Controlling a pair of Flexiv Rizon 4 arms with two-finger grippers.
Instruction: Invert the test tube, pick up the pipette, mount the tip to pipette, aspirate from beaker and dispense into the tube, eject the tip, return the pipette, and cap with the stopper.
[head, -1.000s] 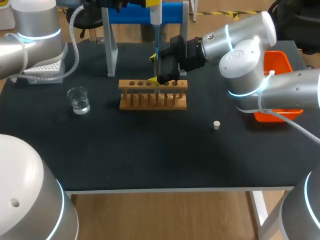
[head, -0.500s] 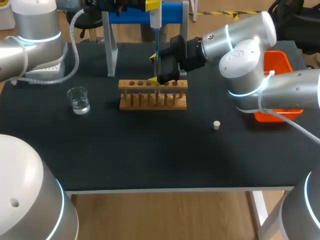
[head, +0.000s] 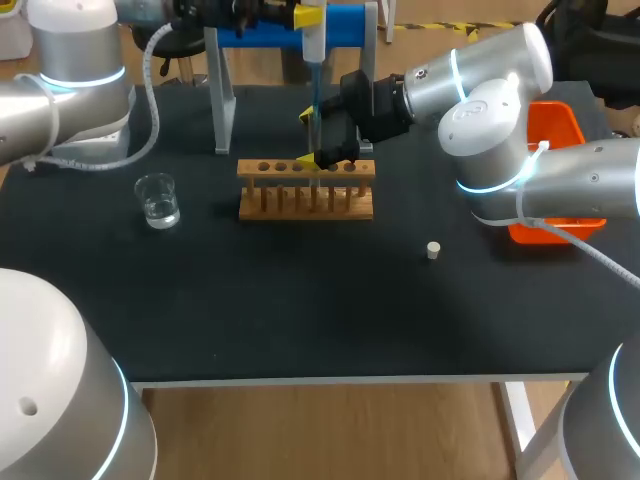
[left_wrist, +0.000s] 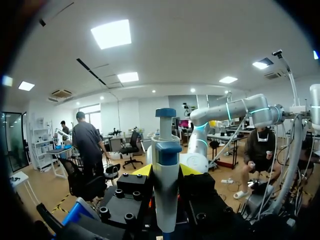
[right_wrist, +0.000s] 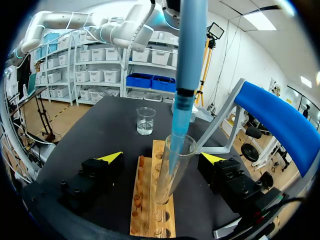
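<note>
My left gripper (head: 311, 17) is shut on the white and blue pipette (head: 313, 45), which hangs upright above the wooden rack (head: 306, 188). Its blue tip (right_wrist: 181, 120) reaches down into the clear test tube (right_wrist: 170, 175), which stands upright in the rack. My right gripper (head: 306, 139) is open around the tube, with its yellow fingertips (right_wrist: 111, 156) well apart on either side and not touching it. In the left wrist view the pipette (left_wrist: 165, 165) sits between the fingers of the left gripper (left_wrist: 165, 172). The beaker (head: 158, 200) holds clear liquid left of the rack. A small stopper (head: 433, 250) lies at the right.
A blue and grey pipette stand (head: 340, 25) rises behind the rack. A white tip box (head: 95, 140) sits at the back left under my left arm. An orange bin (head: 555, 130) stands at the right edge, partly behind my right arm.
The left arm has shifted a little and the pipette sits slightly lower over the tube. The right arm and the tube have not moved.
</note>
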